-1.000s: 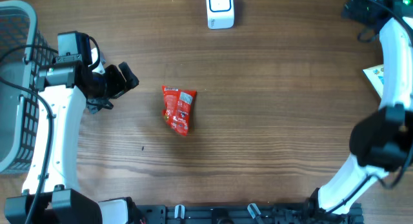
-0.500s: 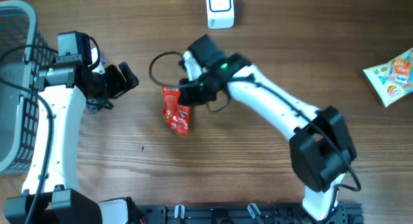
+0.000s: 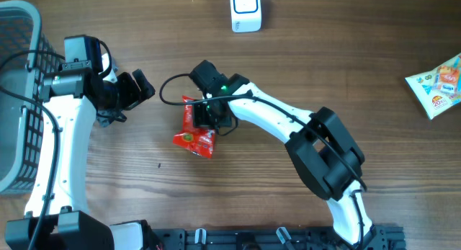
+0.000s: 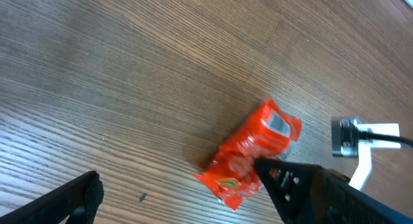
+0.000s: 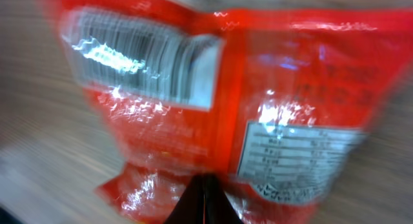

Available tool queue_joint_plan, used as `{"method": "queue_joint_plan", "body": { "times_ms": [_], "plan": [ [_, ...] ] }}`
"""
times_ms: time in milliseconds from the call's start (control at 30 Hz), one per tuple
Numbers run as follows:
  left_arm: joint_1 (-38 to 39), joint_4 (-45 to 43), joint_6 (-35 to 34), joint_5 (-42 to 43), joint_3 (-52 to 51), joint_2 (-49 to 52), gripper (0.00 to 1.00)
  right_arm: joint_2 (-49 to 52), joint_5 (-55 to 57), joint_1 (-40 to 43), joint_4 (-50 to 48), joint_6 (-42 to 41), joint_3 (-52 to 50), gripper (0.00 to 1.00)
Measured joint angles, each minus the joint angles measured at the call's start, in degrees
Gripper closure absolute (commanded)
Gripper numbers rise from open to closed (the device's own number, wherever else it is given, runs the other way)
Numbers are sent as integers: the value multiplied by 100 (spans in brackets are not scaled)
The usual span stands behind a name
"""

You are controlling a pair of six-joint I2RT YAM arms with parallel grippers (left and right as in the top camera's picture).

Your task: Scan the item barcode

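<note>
I see my right gripper point(image 3: 207, 114) pinched shut on the red packet point(image 3: 195, 137) at mid-frame; my left gripper point(image 3: 142, 86) gapes wide, empty, centre left

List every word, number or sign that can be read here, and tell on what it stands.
No text can be read for certain.
red packet: barcode panel and white printed table, both blurred.
yellow packet: print too small to read.
white device: no text visible.
</note>
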State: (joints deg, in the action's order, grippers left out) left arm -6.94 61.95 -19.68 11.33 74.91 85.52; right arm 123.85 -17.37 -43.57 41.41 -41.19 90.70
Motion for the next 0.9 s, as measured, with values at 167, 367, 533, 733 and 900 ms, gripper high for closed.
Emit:
{"method": "queue_joint_plan", "body": {
  "times_ms": [167,367,533,733,900],
  "plan": [
    [0,0,0,2,0,0,0,-911,1029,428,981,243,-72,88],
    [0,2,0,2,0,0,0,-1543,1032,431,472,376,-256,96],
    [0,0,0,2,0,0,0,-861,774,431,-472,195,-1051,96],
    [0,0,0,2,0,0,0,-850,669,472,-313,341,-1064,94],
    [0,0,0,2,0,0,0,-2046,686,791,420,955,-1075,0]
  ]
}}
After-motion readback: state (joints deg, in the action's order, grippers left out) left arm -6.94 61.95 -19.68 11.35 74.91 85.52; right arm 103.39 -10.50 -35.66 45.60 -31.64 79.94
